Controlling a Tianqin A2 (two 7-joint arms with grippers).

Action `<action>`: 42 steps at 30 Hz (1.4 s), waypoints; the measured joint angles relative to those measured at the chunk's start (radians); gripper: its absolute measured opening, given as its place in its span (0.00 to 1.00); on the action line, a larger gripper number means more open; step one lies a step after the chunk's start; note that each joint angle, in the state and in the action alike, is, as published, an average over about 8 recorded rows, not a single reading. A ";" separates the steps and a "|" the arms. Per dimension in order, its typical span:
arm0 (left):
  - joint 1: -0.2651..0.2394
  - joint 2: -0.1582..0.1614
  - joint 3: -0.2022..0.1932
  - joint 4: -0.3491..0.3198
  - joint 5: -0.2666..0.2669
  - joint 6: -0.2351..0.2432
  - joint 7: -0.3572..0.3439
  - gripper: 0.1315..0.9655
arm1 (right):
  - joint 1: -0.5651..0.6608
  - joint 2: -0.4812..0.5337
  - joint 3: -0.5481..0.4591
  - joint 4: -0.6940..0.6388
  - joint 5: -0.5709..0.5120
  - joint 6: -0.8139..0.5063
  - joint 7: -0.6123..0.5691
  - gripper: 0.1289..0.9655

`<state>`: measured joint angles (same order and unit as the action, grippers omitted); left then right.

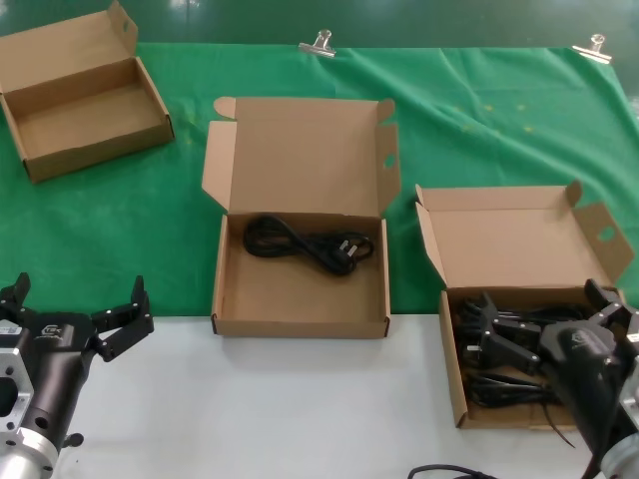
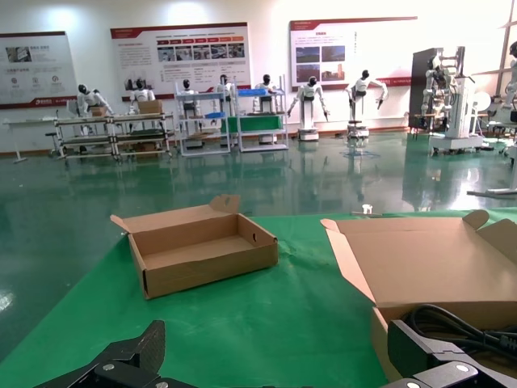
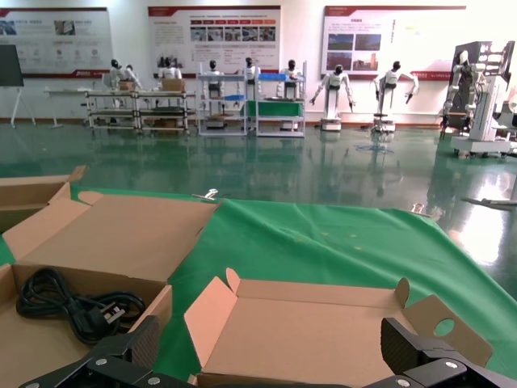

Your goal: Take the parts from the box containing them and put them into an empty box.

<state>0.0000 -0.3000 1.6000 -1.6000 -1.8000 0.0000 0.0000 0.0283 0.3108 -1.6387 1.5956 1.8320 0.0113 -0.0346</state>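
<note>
Head view: right gripper (image 1: 544, 324), jaws spread, hangs above the cords (image 1: 499, 384) in their box (image 1: 454, 374).

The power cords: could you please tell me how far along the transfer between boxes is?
One power cord already lies coiled in the middle box. Nothing is in hand: the right end effector hangs open over the right box, where several cords remain. The left end effector waits open over the white table edge. Most of the job is left.
</note>
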 joint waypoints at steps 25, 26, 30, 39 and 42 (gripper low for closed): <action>0.000 0.000 0.000 0.000 0.000 0.000 0.000 1.00 | 0.000 0.000 0.000 0.000 0.000 0.000 0.000 1.00; 0.000 0.000 0.000 0.000 0.000 0.000 0.000 1.00 | 0.000 0.000 0.000 0.000 0.000 0.000 0.000 1.00; 0.000 0.000 0.000 0.000 0.000 0.000 0.000 1.00 | 0.000 0.000 0.000 0.000 0.000 0.000 0.000 1.00; 0.000 0.000 0.000 0.000 0.000 0.000 0.000 1.00 | 0.000 0.000 0.000 0.000 0.000 0.000 0.000 1.00; 0.000 0.000 0.000 0.000 0.000 0.000 0.000 1.00 | 0.000 0.000 0.000 0.000 0.000 0.000 0.000 1.00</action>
<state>0.0000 -0.3000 1.6000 -1.6000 -1.8000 0.0000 0.0000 0.0283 0.3108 -1.6387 1.5956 1.8320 0.0113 -0.0346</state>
